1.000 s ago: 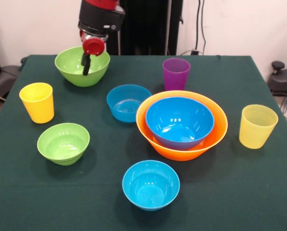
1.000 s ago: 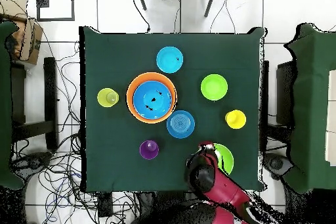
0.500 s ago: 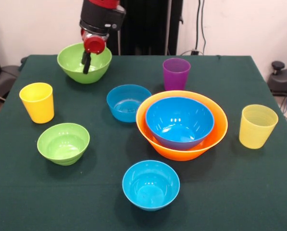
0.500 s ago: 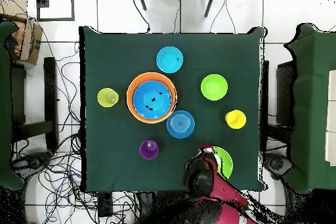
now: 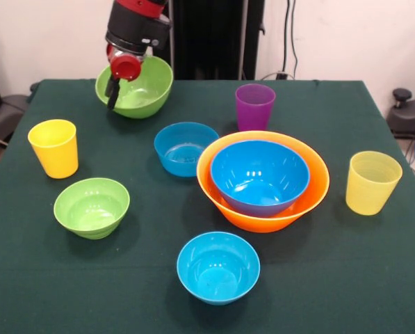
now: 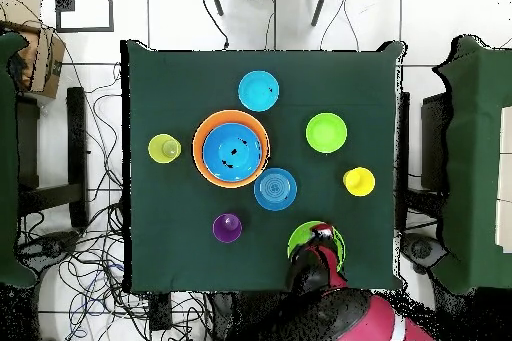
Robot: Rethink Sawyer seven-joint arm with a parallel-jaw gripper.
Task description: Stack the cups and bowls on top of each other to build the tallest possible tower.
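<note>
My gripper (image 5: pixel 115 92) is open at the left rim of the medium green bowl (image 5: pixel 141 87), which is tilted on the table's far left; in the overhead view the gripper (image 6: pixel 321 230) covers part of that bowl (image 6: pixel 303 238). The tower is the orange bowl (image 5: pixel 320 186) with the large blue bowl (image 5: pixel 260 174) nested in it, right of centre. Loose on the cloth are two small blue bowls (image 5: pixel 185 148) (image 5: pixel 218 267), a small green bowl (image 5: pixel 92 207), a yellow cup (image 5: pixel 54 147), a purple cup (image 5: pixel 254 106) and a pale ribbed cup (image 5: pixel 372 182).
The dark green table (image 6: pixel 180 77) has cables on the floor around it. Other green-covered tables stand at the left (image 6: pixel 10 157) and right (image 6: pixel 475 157) in the overhead view. A black chair (image 5: pixel 410 111) shows at the right edge of the front view.
The gripper has pushed the medium green bowl along the cloth, up and a little right in the front view, tilting it. Everything else has stayed put.
</note>
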